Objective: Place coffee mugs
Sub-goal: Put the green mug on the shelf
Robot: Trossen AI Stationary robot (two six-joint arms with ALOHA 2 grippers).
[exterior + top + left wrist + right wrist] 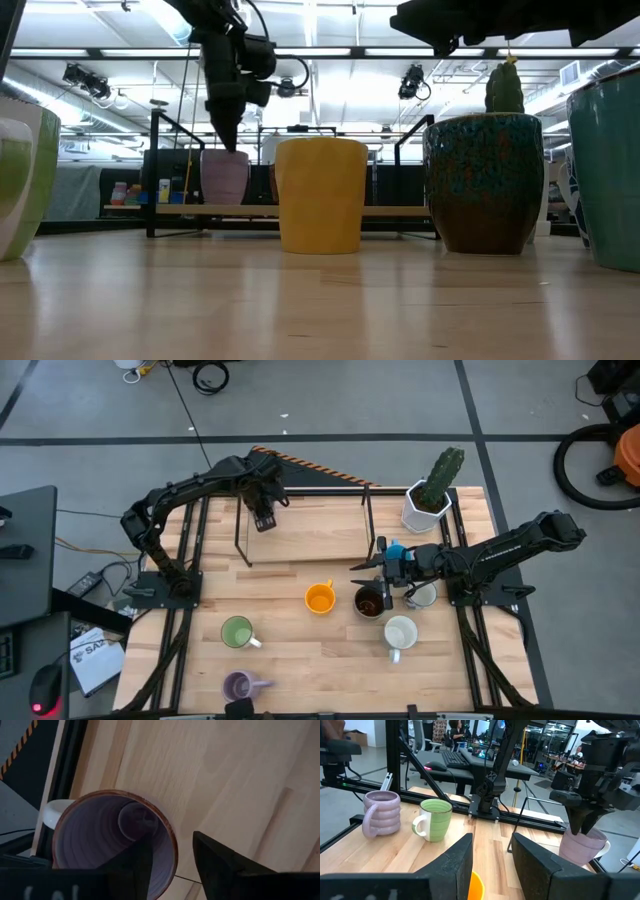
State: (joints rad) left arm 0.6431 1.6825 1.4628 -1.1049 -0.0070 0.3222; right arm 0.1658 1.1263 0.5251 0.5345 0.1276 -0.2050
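Dark jointed arms, black wedge fingers [215, 865]

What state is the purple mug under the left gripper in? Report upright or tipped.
Upright. The purple mug stands on its base on the shelf, mouth up, with the left gripper straddling its rim, one finger inside.

Upright mugs: orange [319, 599], brown [369, 602] and white [400, 633] mid-frame, green [237, 632] and purple [238, 685] lower left, another purple [581, 845] upper left.

Only the letters "SA" can be made out, printed on a white sheet [92, 656] lying beside the table; no other text is legible.
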